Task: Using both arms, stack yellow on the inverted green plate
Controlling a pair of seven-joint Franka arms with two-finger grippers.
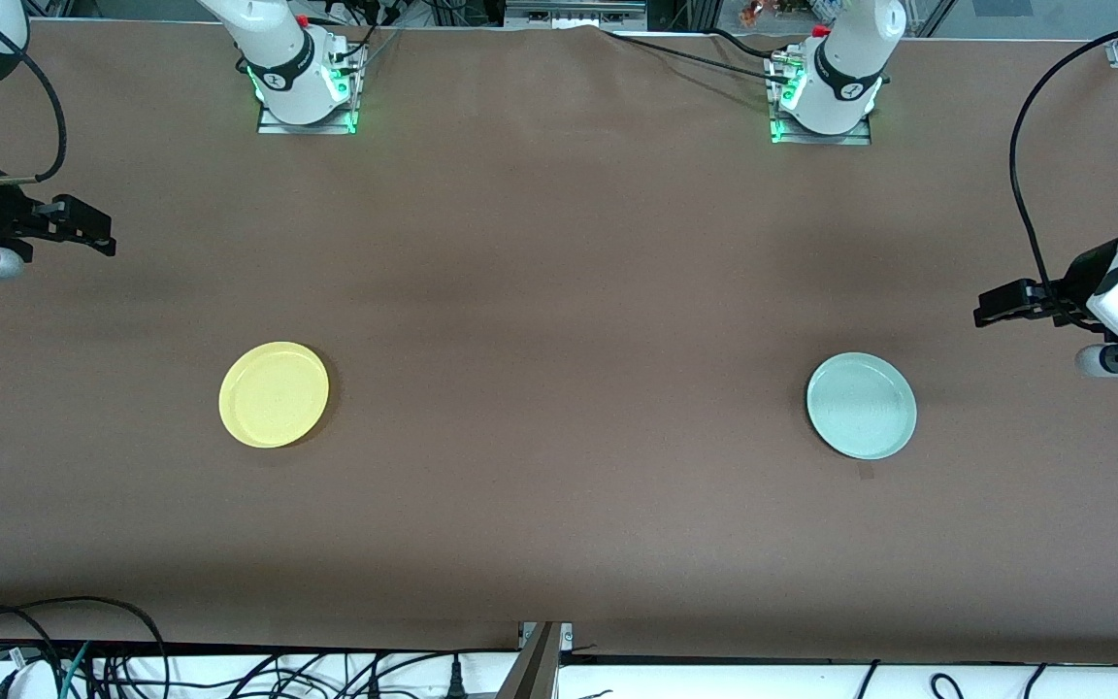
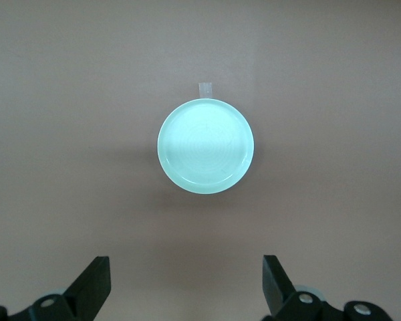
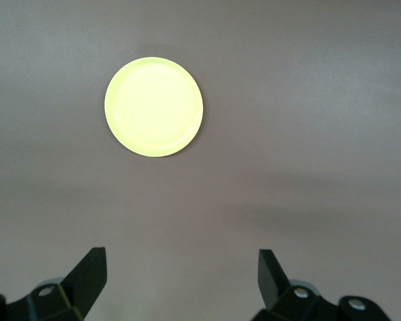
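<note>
Front view: the yellow plate (image 1: 274, 394) lies rim up on the brown table (image 1: 559, 291), toward the right arm's end, and the green plate (image 1: 861, 405) lies toward the left arm's end, well apart from it. Both sit about midway between the table's base edge and its camera edge. The right claw (image 1: 83, 233) hangs in the air over the table's edge at the right arm's end; the left claw (image 1: 1001, 303) hangs over the table's edge at the left arm's end. Neither touches a plate.

Left wrist view: the left claw (image 2: 187, 284) is spread wide and holds nothing. The green plate (image 2: 206, 146) lies below, a small tape strip (image 2: 205, 89) touching its rim.

Right wrist view: the right claw (image 3: 182, 277) is likewise spread wide and bare, with the yellow plate (image 3: 154, 107) on the table below.
</note>
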